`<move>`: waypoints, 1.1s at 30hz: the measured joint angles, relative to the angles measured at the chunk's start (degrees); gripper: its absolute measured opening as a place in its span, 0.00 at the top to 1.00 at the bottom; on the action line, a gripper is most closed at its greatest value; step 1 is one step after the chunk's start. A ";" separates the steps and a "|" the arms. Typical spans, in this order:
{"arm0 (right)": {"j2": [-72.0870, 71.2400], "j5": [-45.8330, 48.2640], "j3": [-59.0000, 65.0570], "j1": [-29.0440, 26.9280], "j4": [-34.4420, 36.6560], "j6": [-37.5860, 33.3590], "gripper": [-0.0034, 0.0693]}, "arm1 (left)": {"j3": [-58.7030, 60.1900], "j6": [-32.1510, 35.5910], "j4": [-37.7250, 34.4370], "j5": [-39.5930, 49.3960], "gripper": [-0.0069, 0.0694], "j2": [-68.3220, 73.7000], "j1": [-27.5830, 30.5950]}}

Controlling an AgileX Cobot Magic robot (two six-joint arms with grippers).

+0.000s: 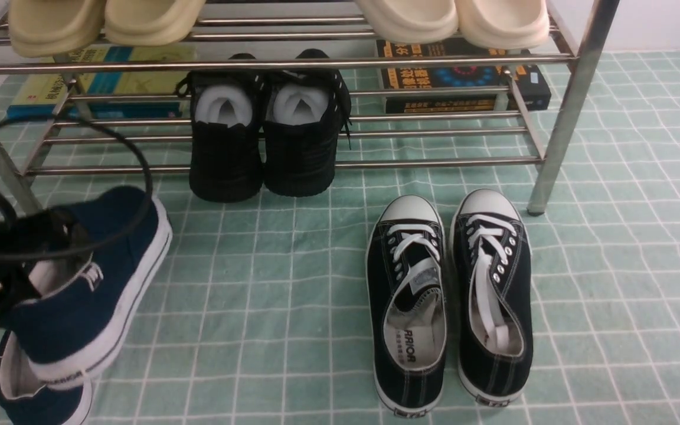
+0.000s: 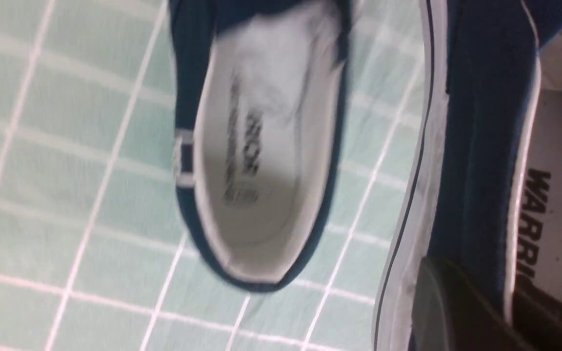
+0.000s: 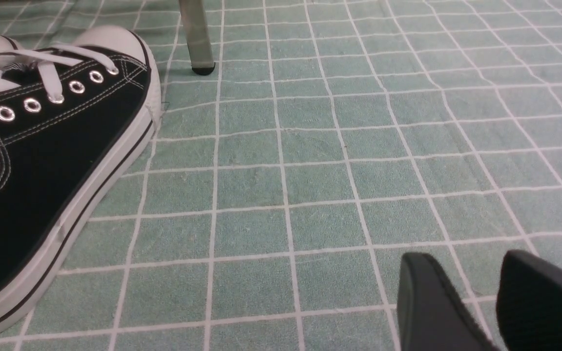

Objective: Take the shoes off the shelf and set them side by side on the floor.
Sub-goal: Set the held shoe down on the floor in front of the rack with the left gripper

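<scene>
One navy shoe hangs tilted above the floor at the front left, toe raised toward the shelf. My left gripper is shut on its side wall near the heel. In the left wrist view the fingers pinch that wall of the held shoe, one outside and one inside. The other navy shoe lies flat on the floor just below it, its white lining facing up. My right gripper hovers low over bare floor, open and holding nothing.
Two black lace-up sneakers stand side by side on the floor right of centre; one is close to my right gripper. All-black shoes sit on the lower tier, beige slippers on the upper. Books lie behind. A shelf leg stands nearby.
</scene>
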 joint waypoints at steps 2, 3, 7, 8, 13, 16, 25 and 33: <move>0.00 0.00 0.00 0.00 0.00 0.00 0.62 | 2.77 0.00 -0.53 -2.25 0.87 0.00 0.00; 0.00 0.00 0.00 0.00 0.00 0.00 0.62 | 3.97 0.00 -0.77 -3.65 0.87 0.00 0.00; 0.00 0.00 0.00 0.00 0.00 0.00 0.62 | 6.36 0.00 -2.60 -8.59 0.87 0.00 0.00; 0.00 0.00 0.00 0.00 0.00 0.00 0.62 | 6.48 0.00 -3.39 -9.68 0.87 0.00 0.00; 0.00 0.00 0.00 0.00 0.00 0.00 0.62 | 6.50 0.93 -7.56 -12.05 0.87 0.00 0.00; 0.00 0.00 0.00 0.00 0.00 0.00 0.62 | 6.61 2.16 -9.22 -12.35 0.87 0.00 0.00; 0.00 0.00 0.00 0.00 0.00 0.00 0.62 | 6.72 1.25 -8.12 -15.77 0.87 0.00 -4.79; 0.00 0.00 0.00 0.00 0.00 0.00 0.62 | 6.78 -13.12 8.22 -18.63 0.87 0.00 -13.54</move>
